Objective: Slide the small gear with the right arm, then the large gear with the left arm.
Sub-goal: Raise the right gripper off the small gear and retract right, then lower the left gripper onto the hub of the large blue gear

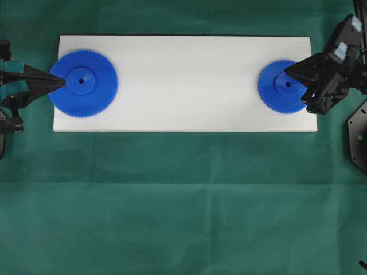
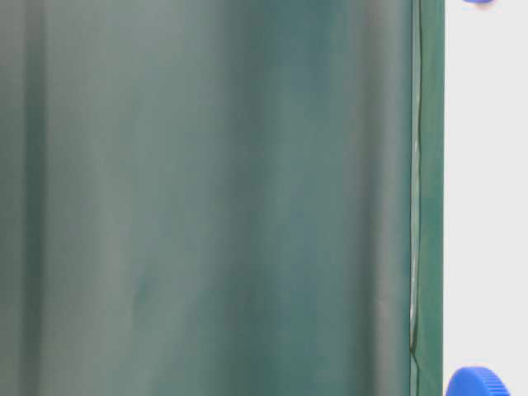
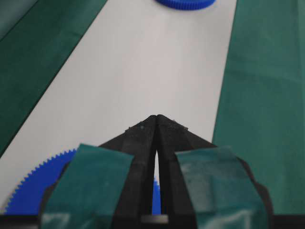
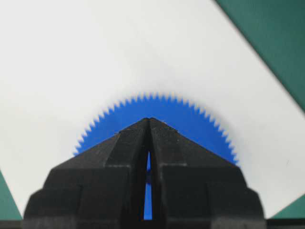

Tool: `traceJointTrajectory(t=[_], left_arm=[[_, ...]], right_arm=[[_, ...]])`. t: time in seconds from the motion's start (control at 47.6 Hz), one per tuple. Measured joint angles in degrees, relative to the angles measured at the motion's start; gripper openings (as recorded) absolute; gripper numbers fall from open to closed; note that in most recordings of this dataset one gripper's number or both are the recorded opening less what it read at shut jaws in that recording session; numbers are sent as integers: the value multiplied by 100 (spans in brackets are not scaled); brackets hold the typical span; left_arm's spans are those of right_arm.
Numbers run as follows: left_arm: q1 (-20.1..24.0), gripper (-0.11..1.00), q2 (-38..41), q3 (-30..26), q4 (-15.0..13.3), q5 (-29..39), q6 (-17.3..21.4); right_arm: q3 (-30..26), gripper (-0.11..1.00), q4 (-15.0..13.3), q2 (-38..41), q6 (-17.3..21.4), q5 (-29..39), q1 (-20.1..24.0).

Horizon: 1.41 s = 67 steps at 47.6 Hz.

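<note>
Pressed-together right pincer [image 1: 288, 71] tips are seen over the small gear [image 1: 282, 87] near the white board's [image 1: 183, 74] end, bare board stretching ahead.

- Blue gears: 2, the large gear [image 1: 84, 83] and the small gear [image 1: 281, 87]
- White board [image 1: 183, 80]: 1
- Green cloth [image 1: 172, 206]: 1
- Grippers: 2, left gripper [image 1: 53, 76] and right gripper [image 1: 288, 71]

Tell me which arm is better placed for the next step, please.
The right arm. Its shut claw already points at the small gear's hub, and that gear goes first. Both gears lie at opposite ends of the white board. The left claw is higher up over the large gear, and its turn comes second.
</note>
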Motion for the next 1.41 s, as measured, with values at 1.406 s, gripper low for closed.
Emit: traceJointTrajectory(t=[1.406], left_arm=[[1116, 0, 3023, -1037, 9, 1187, 62]], right_arm=[[343, 50, -105, -1213, 9, -387, 255]])
